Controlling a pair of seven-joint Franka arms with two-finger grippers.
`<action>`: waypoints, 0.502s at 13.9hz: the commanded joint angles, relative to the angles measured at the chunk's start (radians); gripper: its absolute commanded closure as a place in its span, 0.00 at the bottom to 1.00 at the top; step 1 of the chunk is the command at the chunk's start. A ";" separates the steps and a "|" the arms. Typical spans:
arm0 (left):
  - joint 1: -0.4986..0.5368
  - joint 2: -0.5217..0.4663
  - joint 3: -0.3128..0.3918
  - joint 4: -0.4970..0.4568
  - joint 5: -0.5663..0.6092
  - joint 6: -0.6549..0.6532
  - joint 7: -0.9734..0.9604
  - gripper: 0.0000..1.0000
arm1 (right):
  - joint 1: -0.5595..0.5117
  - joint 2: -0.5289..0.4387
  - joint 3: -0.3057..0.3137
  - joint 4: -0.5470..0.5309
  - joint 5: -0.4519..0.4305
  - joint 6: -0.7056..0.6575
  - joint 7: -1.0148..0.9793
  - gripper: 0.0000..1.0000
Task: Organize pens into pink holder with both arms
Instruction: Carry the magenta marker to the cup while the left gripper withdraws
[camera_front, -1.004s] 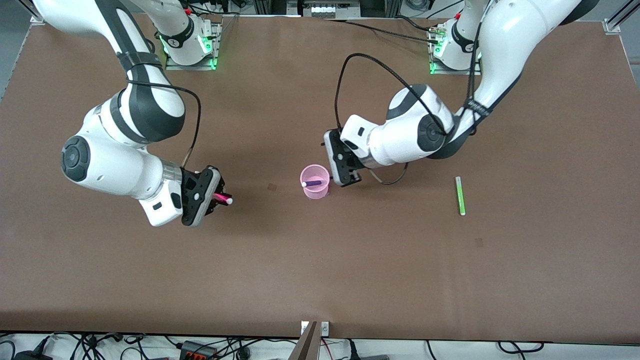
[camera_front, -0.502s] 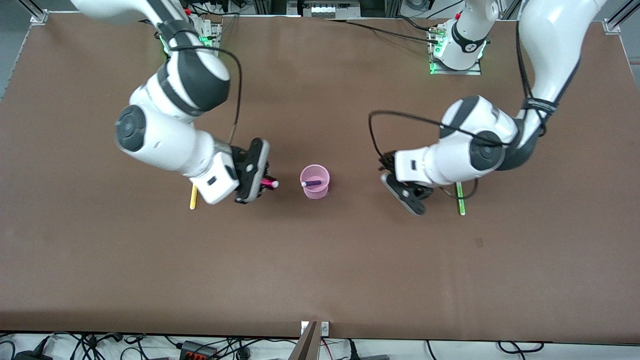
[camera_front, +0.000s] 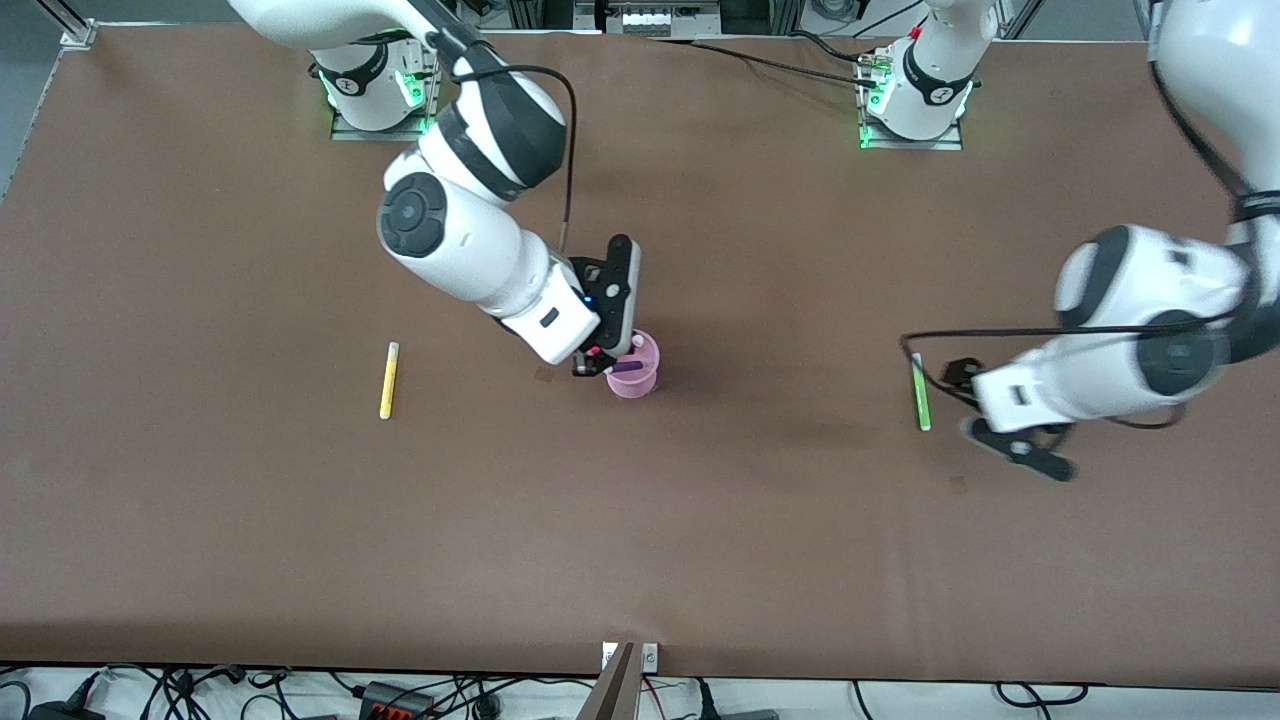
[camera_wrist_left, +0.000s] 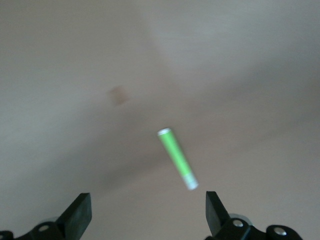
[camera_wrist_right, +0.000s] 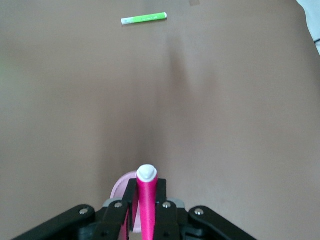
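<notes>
Right tool (camera_front: 601, 357), clenched on the magenta pen (camera_wrist_right: 147, 200), has swung across the bench (camera_front: 200, 550) from near the yellow pen (camera_front: 388, 380), which now lies uncovered toward the right arm's end, to the rim of the pink holder (camera_front: 637, 381), where the purple pen (camera_front: 627, 367) already rests. A drop into the cup looks next. Left tool (camera_wrist_left: 145, 217), jaws released and empty, has left the holder and now hovers by the green pen (camera_front: 919, 391), which lies flat, likely its next pick.
</notes>
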 joint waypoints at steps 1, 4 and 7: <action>0.040 0.015 0.006 0.071 0.023 -0.050 -0.015 0.00 | 0.038 0.052 -0.010 0.033 -0.025 0.035 -0.008 1.00; 0.074 0.011 0.006 0.111 0.016 -0.074 -0.017 0.00 | 0.075 0.087 -0.012 0.033 -0.059 0.055 -0.001 1.00; 0.083 -0.001 0.002 0.125 0.014 -0.169 -0.044 0.00 | 0.086 0.103 -0.012 0.030 -0.060 0.054 -0.004 1.00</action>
